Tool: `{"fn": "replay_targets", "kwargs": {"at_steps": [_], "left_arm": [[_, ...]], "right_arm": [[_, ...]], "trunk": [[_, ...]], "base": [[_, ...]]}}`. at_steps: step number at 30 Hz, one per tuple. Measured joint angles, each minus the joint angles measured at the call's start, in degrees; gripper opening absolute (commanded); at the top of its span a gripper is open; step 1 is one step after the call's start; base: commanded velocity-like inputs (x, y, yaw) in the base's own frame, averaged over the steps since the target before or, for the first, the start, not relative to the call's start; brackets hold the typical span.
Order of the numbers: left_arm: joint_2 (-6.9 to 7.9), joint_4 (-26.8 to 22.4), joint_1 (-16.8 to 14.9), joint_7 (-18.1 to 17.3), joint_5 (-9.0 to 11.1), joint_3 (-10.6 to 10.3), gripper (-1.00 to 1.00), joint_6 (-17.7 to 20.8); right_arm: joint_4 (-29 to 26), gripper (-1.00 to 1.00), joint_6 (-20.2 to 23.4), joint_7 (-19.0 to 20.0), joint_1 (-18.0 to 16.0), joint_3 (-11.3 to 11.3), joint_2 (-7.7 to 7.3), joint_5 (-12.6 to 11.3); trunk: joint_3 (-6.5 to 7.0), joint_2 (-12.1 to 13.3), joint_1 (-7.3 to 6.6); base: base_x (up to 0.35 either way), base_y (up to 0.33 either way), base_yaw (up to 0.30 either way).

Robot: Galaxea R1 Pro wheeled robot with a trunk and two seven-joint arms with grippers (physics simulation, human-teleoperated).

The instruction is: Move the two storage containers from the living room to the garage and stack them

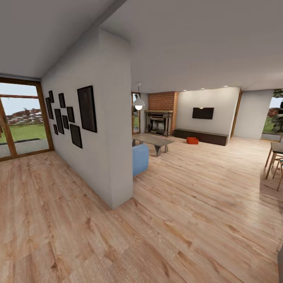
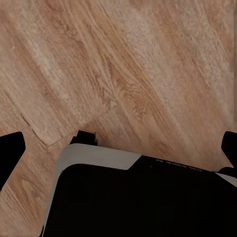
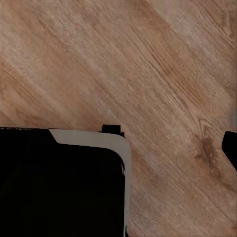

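1. Right, head cam looks across the light wood plank floor (image 1: 188, 212) toward the living room at the far end.
2. Orange-red storage container (image 1: 192, 140) sits on the floor way off, just in front of the long dark low cabinet (image 1: 201, 136), under the black wall TV (image 1: 203, 113). Too small to tell if it's one bin or two together.
3. Red brick fireplace (image 1: 162, 114) to its left, grey coffee table (image 1: 152, 142) nearer me, blue seat (image 1: 140, 158) poking out behind the white partition wall (image 1: 103, 129) w/ black picture frames (image 1: 87, 109).
4. Glass door (image 1: 19, 118) far left, dining table edge (image 1: 276, 153) far right.
5. My left gripper (image 2: 118, 148): dark fingertips (image 2: 10, 150) at opposite frame edges, so spread wide, nothing between them, planks below.
6. My right gripper: one fingertip (image 3: 230, 148) shows at frame edge; can't tell if spread or pressed.
7. Both wrist cams catch my base's (image 3: 64, 182) dark body w/ pale trim over the planks.
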Motion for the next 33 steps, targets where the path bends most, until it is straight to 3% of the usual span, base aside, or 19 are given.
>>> {"fn": "replay_targets", "kwargs": {"at_steps": [22, 33], "left_arm": [[-0.59, 0.0, 0.0, 0.0, 0.0, 0.0, 1.0, 0.0], [-0.6, 0.0, 0.0, 0.0, 0.0, 0.0, 1.0, 0.0]], "right_arm": [[0.0, 1.0, 0.0, 0.0, 0.0, -0.1, 0.0, -0.2], [0.0, 1.0, 0.0, 0.0, 0.0, -0.3, 0.0, -0.6]], "trunk": [[0.0, 0.0, 0.0], [0.0, 0.0, 0.0]], "base": [[0.325, 0.0, -0.003], [0.325, 0.0, -0.216]]}}
